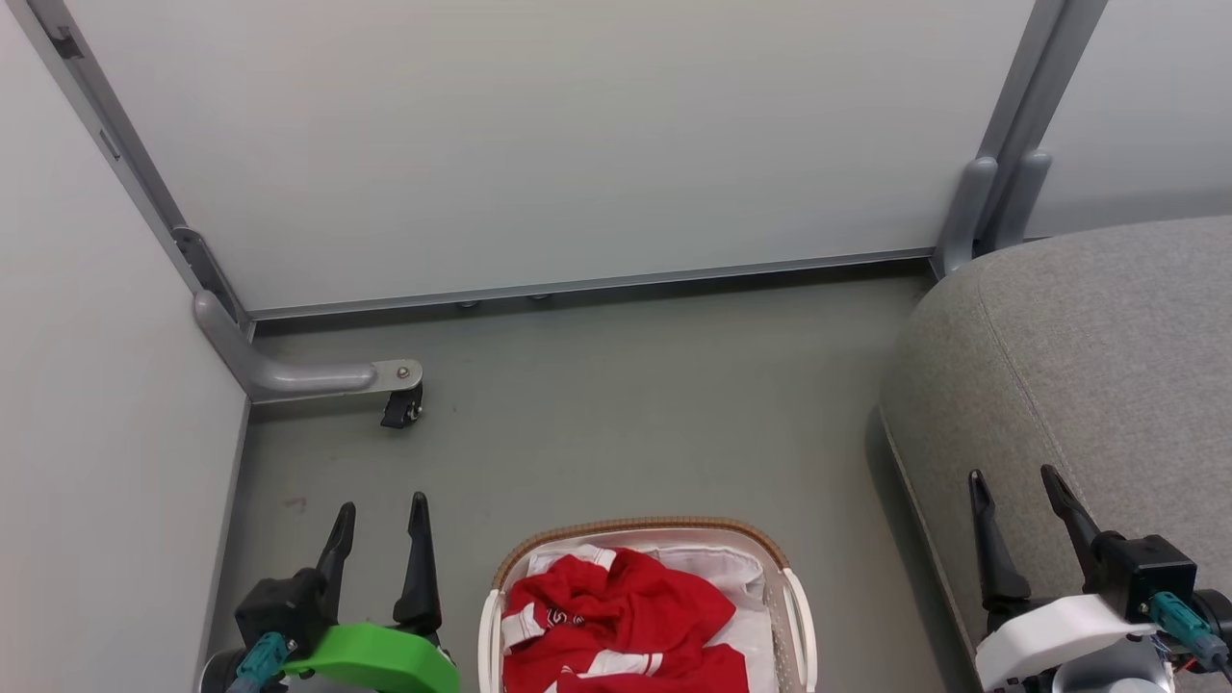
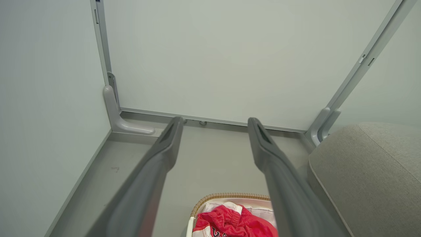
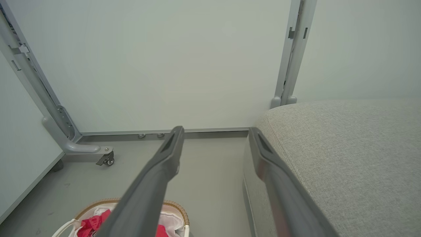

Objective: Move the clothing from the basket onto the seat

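Head view: clothing [image 1: 626, 602] heaped in the basket [image 1: 635, 526] is judged soft, light; a raised fold should be pinched. Left gripper [image 1: 382, 502] and right gripper [image 1: 1011, 473] are spread, empty.

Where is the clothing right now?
In the head view, the clothing lies in the basket on the floor, bottom centre, left of the seat.

Lab bay, wheeled partition panels [image 1: 539, 144]

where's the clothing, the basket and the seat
clothing [image 1: 626, 606], head view, middle of the red pile
basket [image 1: 654, 523], head view, far brown woven rim
seat [image 1: 1107, 346], head view, bare grey top
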### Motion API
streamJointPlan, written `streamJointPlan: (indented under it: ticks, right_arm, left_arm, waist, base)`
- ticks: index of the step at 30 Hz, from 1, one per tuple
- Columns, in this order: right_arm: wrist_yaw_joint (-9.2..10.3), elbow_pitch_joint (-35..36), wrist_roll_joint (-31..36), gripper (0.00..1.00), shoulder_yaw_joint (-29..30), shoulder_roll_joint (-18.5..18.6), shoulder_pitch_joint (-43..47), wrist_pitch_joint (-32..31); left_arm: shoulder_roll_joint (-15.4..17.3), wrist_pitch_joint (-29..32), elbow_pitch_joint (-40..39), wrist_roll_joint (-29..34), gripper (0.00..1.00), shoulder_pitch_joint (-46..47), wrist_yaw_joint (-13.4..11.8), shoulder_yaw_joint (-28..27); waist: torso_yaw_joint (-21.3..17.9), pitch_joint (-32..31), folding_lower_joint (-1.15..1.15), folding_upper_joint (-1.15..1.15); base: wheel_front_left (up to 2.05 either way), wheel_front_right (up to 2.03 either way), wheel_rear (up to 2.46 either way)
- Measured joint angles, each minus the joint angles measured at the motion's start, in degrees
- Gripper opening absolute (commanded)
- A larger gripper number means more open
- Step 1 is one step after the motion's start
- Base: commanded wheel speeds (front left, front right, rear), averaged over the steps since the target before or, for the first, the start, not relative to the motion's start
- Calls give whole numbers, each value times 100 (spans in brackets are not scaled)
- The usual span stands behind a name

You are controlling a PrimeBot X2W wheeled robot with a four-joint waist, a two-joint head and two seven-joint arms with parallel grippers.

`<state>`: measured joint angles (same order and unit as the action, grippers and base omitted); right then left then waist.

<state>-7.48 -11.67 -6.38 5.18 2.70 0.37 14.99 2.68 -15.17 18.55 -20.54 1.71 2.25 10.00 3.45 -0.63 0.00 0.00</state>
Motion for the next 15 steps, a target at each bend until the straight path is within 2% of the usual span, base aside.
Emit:
streamJointPlan:
  ticks: [15]
  right_arm:
    - [0, 0, 0, 100, -8, 0, 0, 0]
  left_arm:
    - [1, 0, 55, -5, 100, 2, -2, 15]
  waist:
    - [-9, 11, 0, 0]
  base:
    - [0, 0, 0]
